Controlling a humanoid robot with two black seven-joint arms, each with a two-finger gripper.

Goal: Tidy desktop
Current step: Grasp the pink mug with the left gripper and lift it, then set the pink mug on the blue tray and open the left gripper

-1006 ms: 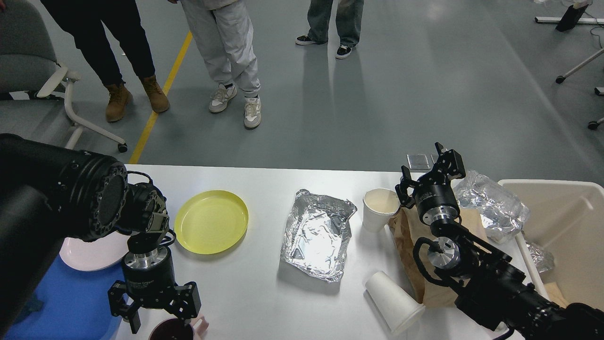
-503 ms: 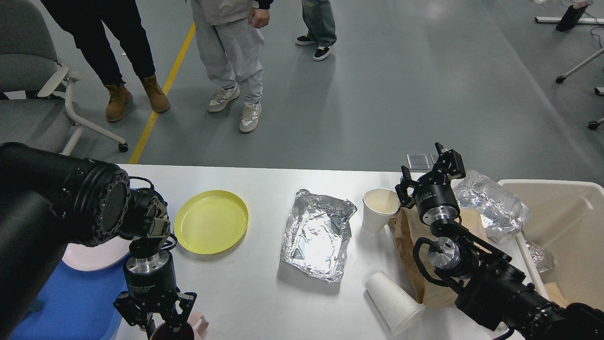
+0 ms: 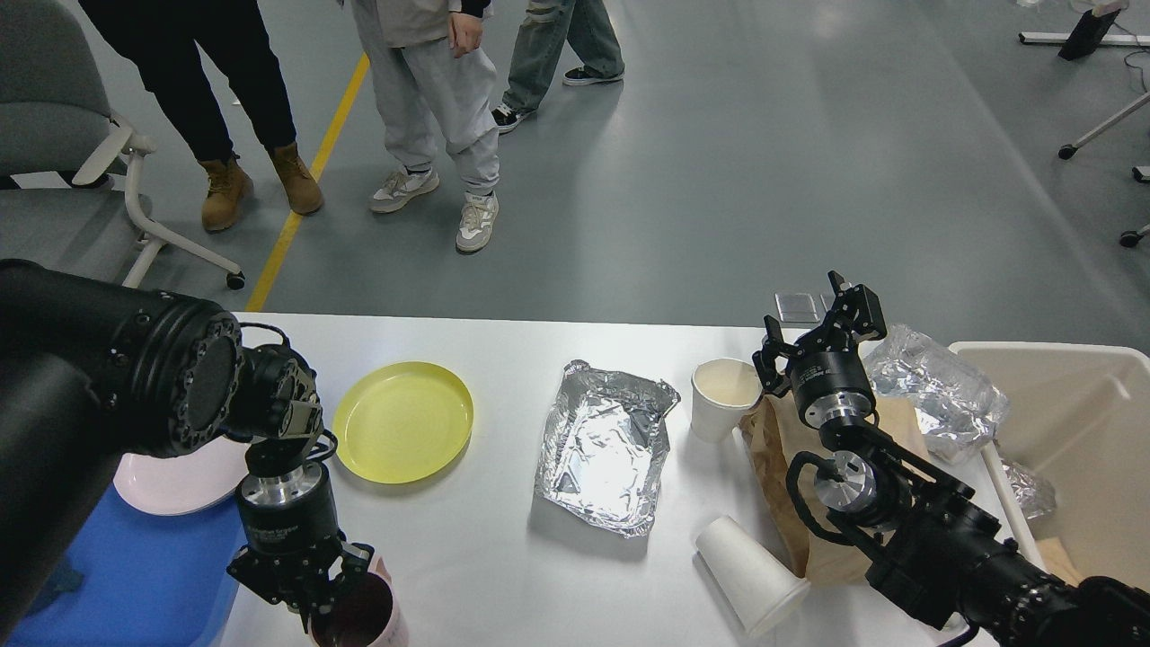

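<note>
Down at the near left edge of the table (image 3: 503, 575), the left pincer (image 3: 310, 593) points down at a slant, its fingers clamped on the rim of a pink mug (image 3: 364, 615) with a dark inside. The mug sits tilted in the grip, just right of the blue tray (image 3: 135, 584), where a pale pink plate (image 3: 171, 481) rests. The white table stretches wide across the scene. Going right: a yellow plate (image 3: 402, 421), then a foil tray (image 3: 604, 447) in the middle, an upright paper cup (image 3: 724, 397), and nearer us a second paper cup (image 3: 753, 576) lying on its side. Over on the right, the right pincer (image 3: 819, 331) hangs above a brown paper bag (image 3: 791, 467), fingers spread apart, gripping nothing. Crumpled foil (image 3: 943, 391) lies beside the beige bin (image 3: 1078, 431) at the far right.
</note>
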